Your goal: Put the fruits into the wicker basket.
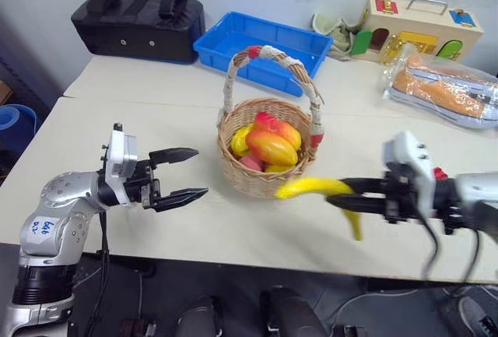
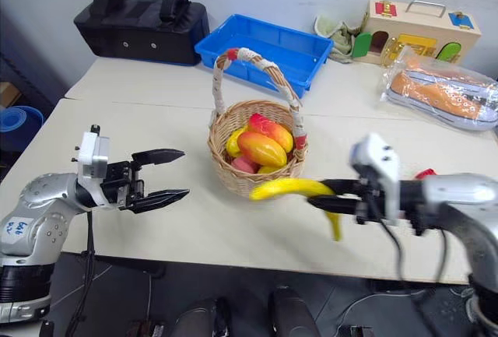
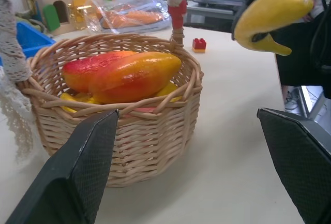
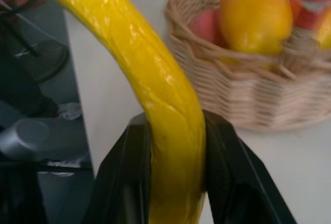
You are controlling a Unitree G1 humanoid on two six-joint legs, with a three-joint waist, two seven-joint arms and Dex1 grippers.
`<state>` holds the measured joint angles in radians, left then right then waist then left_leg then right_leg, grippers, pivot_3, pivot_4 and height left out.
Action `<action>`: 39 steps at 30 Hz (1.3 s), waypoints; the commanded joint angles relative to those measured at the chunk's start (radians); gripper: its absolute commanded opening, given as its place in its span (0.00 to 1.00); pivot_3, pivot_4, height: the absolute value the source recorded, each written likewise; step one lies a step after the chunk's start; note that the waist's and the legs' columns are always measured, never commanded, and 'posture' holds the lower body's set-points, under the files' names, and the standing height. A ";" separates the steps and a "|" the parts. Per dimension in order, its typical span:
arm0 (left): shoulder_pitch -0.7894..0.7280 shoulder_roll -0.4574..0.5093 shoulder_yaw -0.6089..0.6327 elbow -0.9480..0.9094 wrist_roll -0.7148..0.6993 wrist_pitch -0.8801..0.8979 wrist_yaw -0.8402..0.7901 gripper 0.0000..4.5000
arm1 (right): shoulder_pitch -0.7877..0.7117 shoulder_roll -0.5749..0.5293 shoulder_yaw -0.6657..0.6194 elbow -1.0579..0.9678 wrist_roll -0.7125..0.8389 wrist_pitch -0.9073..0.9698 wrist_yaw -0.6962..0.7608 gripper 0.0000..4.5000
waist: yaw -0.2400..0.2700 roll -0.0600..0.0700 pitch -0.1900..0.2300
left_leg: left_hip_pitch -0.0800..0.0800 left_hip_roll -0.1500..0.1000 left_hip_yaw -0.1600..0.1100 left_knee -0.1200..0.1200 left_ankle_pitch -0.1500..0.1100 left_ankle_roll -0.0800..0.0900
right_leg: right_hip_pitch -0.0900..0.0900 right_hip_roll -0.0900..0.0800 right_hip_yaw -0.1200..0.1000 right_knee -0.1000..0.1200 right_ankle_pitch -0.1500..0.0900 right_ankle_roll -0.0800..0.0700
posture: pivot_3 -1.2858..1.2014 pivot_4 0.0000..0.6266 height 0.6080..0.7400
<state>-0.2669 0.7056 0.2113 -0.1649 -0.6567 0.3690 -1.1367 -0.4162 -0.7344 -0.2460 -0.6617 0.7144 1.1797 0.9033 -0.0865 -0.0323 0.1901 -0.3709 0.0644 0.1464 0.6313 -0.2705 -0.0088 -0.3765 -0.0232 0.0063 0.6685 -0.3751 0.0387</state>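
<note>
Banana (image 1: 315,189) sits pinched between the fingers of my right pincer (image 1: 346,194), held above the counter (image 1: 156,119) just beside the wicker basket (image 1: 268,173), on its near right side; I see its yellow tip close to the basket wall. Both mangoes (image 1: 272,146) lie inside the wicker basket, stacked on other fruit pieces. My left pincer (image 1: 191,173) hangs left of the basket, fingers spread wide, gripping nothing. I note a blue tray (image 1: 233,41) behind the basket.

Yellow banana (image 1: 315,189); tan wicker basket (image 1: 264,177); mangoes (image 1: 272,146) yellow-orange shading red; blue tray (image 1: 264,45); brick (image 3: 199,44) seemingly red.
</note>
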 commanded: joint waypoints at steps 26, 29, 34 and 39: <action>0.074 0.021 0.107 -0.119 -0.047 0.054 0.111 1.00 | -0.563 0.452 0.461 0.310 -0.370 -0.038 -0.598 0.21 | 0.001 -0.003 -0.001 | -0.017 0.000 0.000 0.004 0.002 0.000 | -0.020 -0.002 -0.001 0.010 0.000 0.000 | 0.52 0.24 1.00; 0.078 0.019 0.113 -0.114 -0.040 0.043 0.116 1.00 | -0.571 0.460 0.522 0.387 -0.444 -0.108 -0.621 0.21 | 0.000 -0.003 -0.001 | -0.017 0.000 0.001 0.004 0.002 0.000 | -0.020 -0.002 -0.001 0.009 0.000 0.000 | 0.52 0.24 1.00; 0.094 0.025 0.133 -0.099 -0.032 0.029 0.121 1.00 | -0.584 0.462 0.556 0.434 -0.481 -0.096 -0.608 0.21 | 0.000 -0.003 -0.001 | -0.018 0.000 0.001 0.003 0.002 0.000 | -0.021 -0.002 -0.001 0.010 0.000 0.000 | 0.52 0.24 1.00; 0.099 0.025 0.139 -0.097 -0.027 0.021 0.126 1.00 | -0.585 0.427 0.578 0.433 -0.491 -0.038 -0.580 0.51 | 0.001 -0.003 -0.001 | -0.018 0.000 0.001 0.004 0.002 0.000 | -0.021 -0.002 -0.001 0.010 0.000 0.000 | 0.52 0.24 1.00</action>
<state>-0.1699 0.7221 0.3241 -0.2576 -0.6809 0.4073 -1.0161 -0.9964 -0.2987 0.3352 -0.2182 0.2359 1.1291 0.3155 -0.0852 -0.0354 0.1886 -0.3889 0.0640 0.1471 0.6352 -0.2682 -0.0089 -0.3974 -0.0252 0.0056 0.6781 -0.3754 0.0390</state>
